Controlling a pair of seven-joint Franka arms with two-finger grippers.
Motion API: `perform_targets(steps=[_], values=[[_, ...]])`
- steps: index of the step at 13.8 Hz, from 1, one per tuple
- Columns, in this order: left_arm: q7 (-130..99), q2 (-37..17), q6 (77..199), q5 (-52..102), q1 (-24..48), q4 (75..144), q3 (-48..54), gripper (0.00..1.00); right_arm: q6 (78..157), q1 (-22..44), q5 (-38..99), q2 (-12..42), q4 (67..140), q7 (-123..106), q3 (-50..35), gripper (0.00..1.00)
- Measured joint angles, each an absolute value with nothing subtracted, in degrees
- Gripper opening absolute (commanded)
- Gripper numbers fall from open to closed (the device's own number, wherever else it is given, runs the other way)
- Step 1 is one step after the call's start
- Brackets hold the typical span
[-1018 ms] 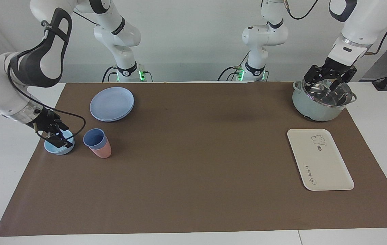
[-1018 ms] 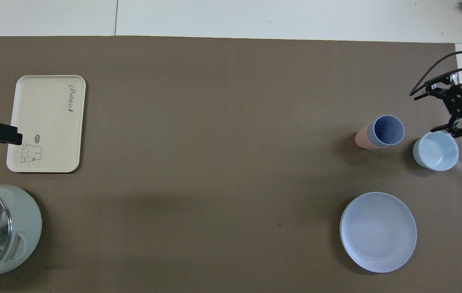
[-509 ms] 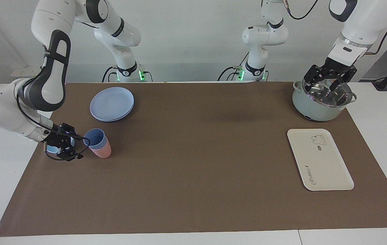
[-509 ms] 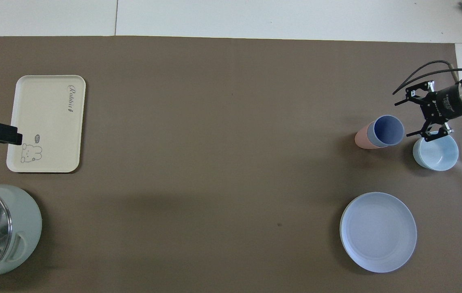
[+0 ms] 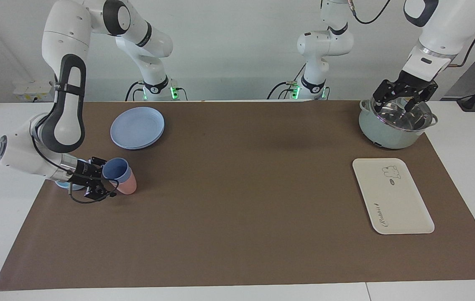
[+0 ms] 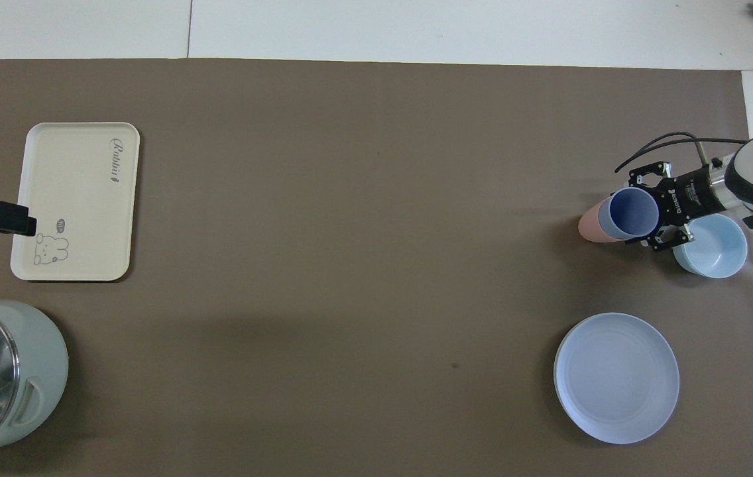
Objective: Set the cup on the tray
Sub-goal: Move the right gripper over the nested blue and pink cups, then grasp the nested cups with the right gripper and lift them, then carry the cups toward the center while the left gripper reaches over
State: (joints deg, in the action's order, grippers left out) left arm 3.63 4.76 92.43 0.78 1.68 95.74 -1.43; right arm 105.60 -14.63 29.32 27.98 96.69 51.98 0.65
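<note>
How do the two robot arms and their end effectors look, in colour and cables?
Both arms have glossy white rounded shells with dark grey joint bands. The right end effector and the left end effector are black, skeletal two-finger units. A thin black cable loops beside the right one. Green lights glow at both bases.

We see bare tabletop (image 5: pixel 241 200) between the cup (image 5: pixel 116 169) (blue above, pink below (image 5: pixel 126 186)) and the tray (image 5: pixel 392 196); the pot (image 5: pixel 392 129) stands near the tray.

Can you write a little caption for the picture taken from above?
Right gripper open around the blue-and-pink cup; the tray waits.
</note>
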Motion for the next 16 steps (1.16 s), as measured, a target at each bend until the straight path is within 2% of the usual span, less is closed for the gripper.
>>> perform_targets(steps=[4,5,6,7,8,11,14,16], values=[[3.6,4.8,92.4,0.8,1.7,95.7,-1.4,1.0,105.5,-14.6,33.7,27.4,98.4,51.6,0.6,0.94],[3.6,4.8,92.4,0.8,1.7,95.7,-1.4,1.0,105.5,-14.6,34.8,27.2,99.0,51.3,0.6,0.89],[3.6,4.8,92.4,0.8,1.7,95.7,-1.4,1.0,105.5,-14.6,35.5,27.0,99.4,51.0,0.6,0.71],[3.6,4.8,92.4,0.8,1.7,95.7,-1.4,1.0,105.5,-14.5,36.6,26.8,99.8,50.8,0.5,0.18],[3.6,4.8,92.4,0.8,1.7,95.7,-1.4,1.0,105.5,-14.4,38.4,26.6,100.3,50.7,0.3,0.0],[3.6,4.8,92.5,0.8,1.7,95.7,-1.4,1.0,103.4,-11.6,42.2,24.9,101.5,50.0,-0.4,0.0],[3.6,4.8,92.6,0.8,1.7,95.7,-1.4,1.0,103.6,-2.1,42.8,19.8,103.0,53.4,-0.6,0.0],[3.0,4.8,92.9,0.8,1.8,95.7,-1.1,1.0,106.6,5.0,42.8,16.6,103.5,61.8,-0.7,0.0]])
